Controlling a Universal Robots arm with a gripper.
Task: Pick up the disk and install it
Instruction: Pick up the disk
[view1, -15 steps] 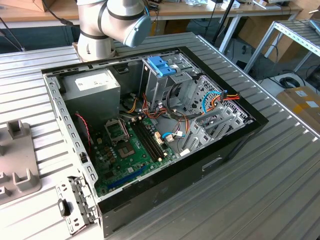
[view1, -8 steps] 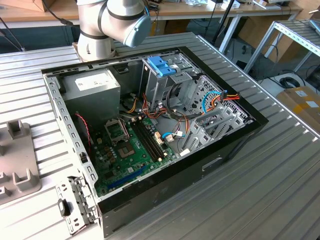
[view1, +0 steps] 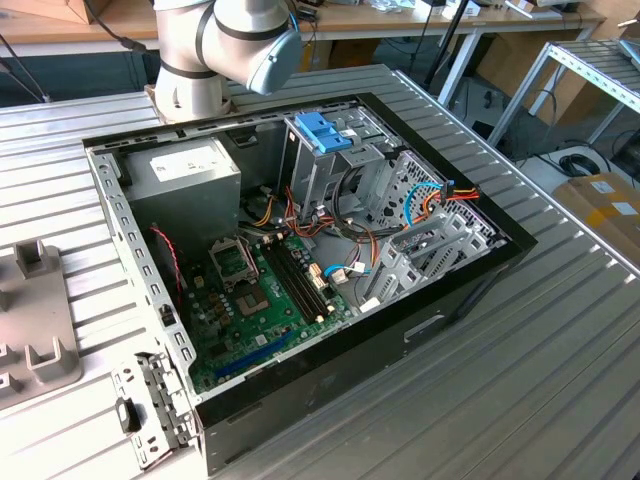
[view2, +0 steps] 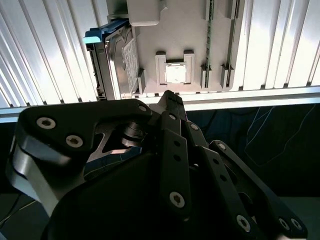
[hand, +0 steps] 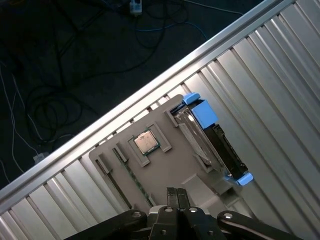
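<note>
Pincer (hand: 177, 192) links crowd both wrist views; its fingers look pressed together, pinching nothing, poised over the grey holder (hand: 165, 165) on the ribbed desk (hand: 280, 75). My biggest worry is the open computer case (view1: 300, 260). Loose cables (view1: 450, 192) lie beside the drive cage (view1: 330, 170), and I judge they could snag a drive going in. Next comes the disk (hand: 217, 144). It stands on edge in a slot at the holder's side, so an off-centre approach could tip it or skid off its light blue bracket (hand: 204, 112). A processor chip (hand: 146, 142) sits near enough to get clipped. The disk's lower edge is buried in the slot, and I can't make out the bay behind the blue caddy handle (view1: 323, 130).
</note>
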